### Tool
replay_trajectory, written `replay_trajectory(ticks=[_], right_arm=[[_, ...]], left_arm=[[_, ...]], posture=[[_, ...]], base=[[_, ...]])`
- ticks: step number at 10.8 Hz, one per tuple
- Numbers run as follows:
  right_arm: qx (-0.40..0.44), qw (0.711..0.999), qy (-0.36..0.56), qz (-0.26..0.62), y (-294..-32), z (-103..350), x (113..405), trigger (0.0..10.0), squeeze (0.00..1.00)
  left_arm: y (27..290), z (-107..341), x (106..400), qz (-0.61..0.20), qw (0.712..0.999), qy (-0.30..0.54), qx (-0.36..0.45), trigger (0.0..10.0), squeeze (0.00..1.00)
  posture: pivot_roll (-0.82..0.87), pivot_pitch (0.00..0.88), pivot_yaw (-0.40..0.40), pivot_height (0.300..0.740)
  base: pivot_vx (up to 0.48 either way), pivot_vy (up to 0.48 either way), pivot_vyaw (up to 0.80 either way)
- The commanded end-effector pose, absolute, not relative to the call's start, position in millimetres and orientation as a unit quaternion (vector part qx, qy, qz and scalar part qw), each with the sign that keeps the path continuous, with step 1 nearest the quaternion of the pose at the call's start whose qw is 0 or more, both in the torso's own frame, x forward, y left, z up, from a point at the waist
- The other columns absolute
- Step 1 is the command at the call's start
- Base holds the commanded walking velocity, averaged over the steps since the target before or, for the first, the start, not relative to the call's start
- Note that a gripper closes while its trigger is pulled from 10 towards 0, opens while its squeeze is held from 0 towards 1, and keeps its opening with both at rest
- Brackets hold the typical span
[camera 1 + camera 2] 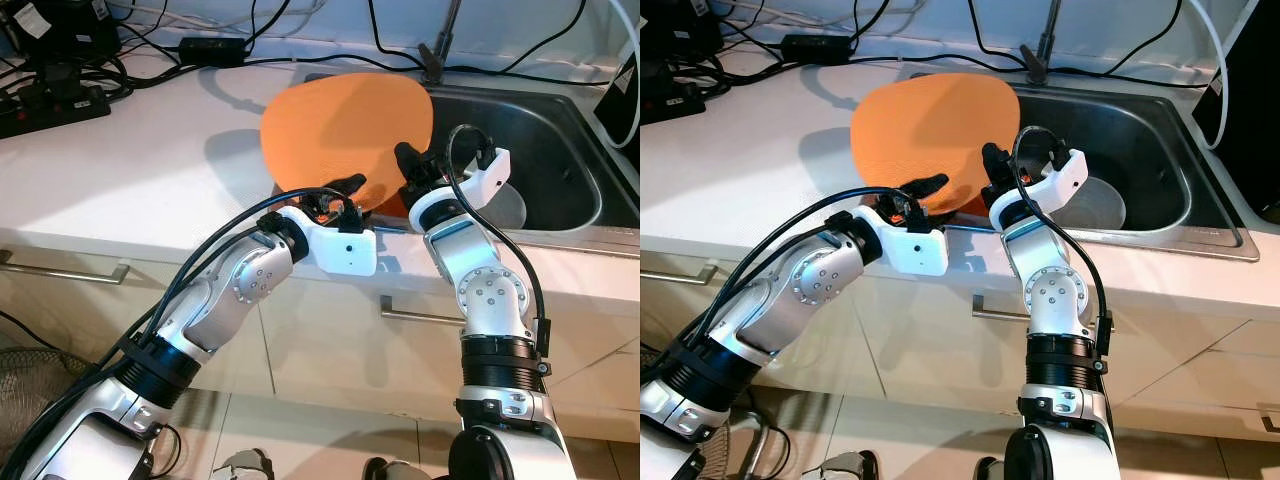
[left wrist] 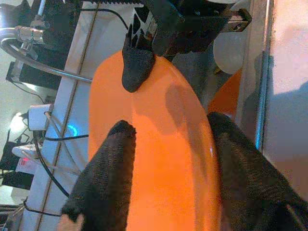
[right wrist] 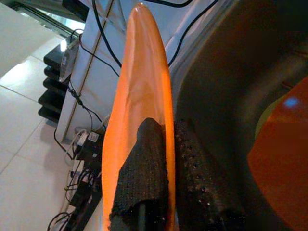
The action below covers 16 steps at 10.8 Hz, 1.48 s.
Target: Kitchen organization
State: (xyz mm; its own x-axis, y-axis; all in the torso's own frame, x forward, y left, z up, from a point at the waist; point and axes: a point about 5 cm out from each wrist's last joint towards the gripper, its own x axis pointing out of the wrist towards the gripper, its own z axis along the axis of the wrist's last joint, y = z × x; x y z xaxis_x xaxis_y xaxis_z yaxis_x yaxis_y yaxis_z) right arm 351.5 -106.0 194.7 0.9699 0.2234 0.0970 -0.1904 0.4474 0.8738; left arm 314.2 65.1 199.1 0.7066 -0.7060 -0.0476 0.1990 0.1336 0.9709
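A: Where was the orange plate (image 1: pixel 345 125)?
B: Tilted up over the sink's (image 1: pixel 560 150) left rim, by the white surface (image 1: pixel 130 170). Right end effector (image 1: pixel 412 165) pinched shut on its edge.
A: Left end effector (image 1: pixel 345 190)?
B: Spread open, fingers straddling the plate's near edge; contact unclear.
A: Hidden?
B: A second orange piece (image 3: pixel 279 168) and pale bowl (image 1: pixel 1095 205) in the basin, mostly covered.

One large orange plate (image 1: pixel 340 125), one steel sink (image 1: pixel 560 150), one white bowl (image 1: pixel 1095 205), three drawer handles (image 1: pixel 62 270).
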Motion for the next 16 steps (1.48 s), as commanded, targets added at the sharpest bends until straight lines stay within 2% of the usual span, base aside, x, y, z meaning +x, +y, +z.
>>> replay_trajectory(ticks=[1,3,4,5,9,10,11,12,13,15,16], right_arm=[[0.529,0.836,0.010,0.149,-87,209,353,0.0,0.00],[0.529,0.835,0.011,0.149,-87,209,353,0.0,0.00],[0.571,0.817,-0.073,0.027,-153,230,384,0.0,0.00],[0.583,0.808,-0.085,0.008,-163,233,387,0.0,0.00],[0.601,0.794,-0.090,-0.004,-166,235,393,0.0,0.00],[0.586,0.805,-0.093,-0.010,-168,235,395,0.0,0.00],[0.552,0.828,-0.090,-0.024,-171,232,397,4.7,0.00],[0.535,0.839,-0.090,-0.034,-173,231,399,10.0,0.00],[0.495,0.862,-0.092,-0.052,-178,230,402,10.0,0.00],[0.361,0.926,-0.069,-0.081,-182,221,406,10.0,0.00],[0.271,0.957,-0.057,-0.080,-179,216,407,10.0,0.00]], left_arm=[[65,214,315,-0.298,0.723,-0.246,0.573,10.0,0.83],[65,214,315,-0.297,0.723,-0.247,0.573,10.0,0.83],[69,208,316,-0.289,0.742,-0.223,0.562,10.0,0.00],[70,206,316,-0.288,0.745,-0.219,0.561,10.0,0.00],[70,205,316,-0.287,0.747,-0.216,0.559,10.0,0.00],[72,203,317,-0.285,0.767,-0.202,0.539,10.0,0.00],[76,201,320,-0.274,0.820,-0.173,0.472,10.0,0.00],[78,201,322,-0.266,0.852,-0.156,0.422,10.0,0.00],[80,201,323,-0.257,0.892,-0.129,0.348,10.0,0.00],[84,196,322,-0.242,0.947,-0.073,0.196,10.0,0.00],[88,189,322,-0.229,0.963,-0.047,0.130,10.0,0.00]], posture=[[0.08,0.066,-0.029,0.740],[0.08,0.067,-0.030,0.740],[0.09,0.071,-0.042,0.740],[0.09,0.071,-0.042,0.740],[0.09,0.070,-0.042,0.740],[0.10,0.070,-0.043,0.740],[0.10,0.069,-0.043,0.740],[0.10,0.068,-0.043,0.740],[0.10,0.066,-0.045,0.740],[0.11,0.068,-0.048,0.740],[0.11,0.067,-0.048,0.740]], base=[[0.000,0.000,0.00],[0.000,0.000,0.00],[0.000,0.000,0.00],[0.000,0.000,0.00],[0.000,0.000,0.00],[0.000,0.000,0.00],[0.000,0.000,0.00],[0.000,0.000,0.00],[0.000,0.000,0.00],[0.000,0.000,0.00],[0.000,0.000,0.00]])
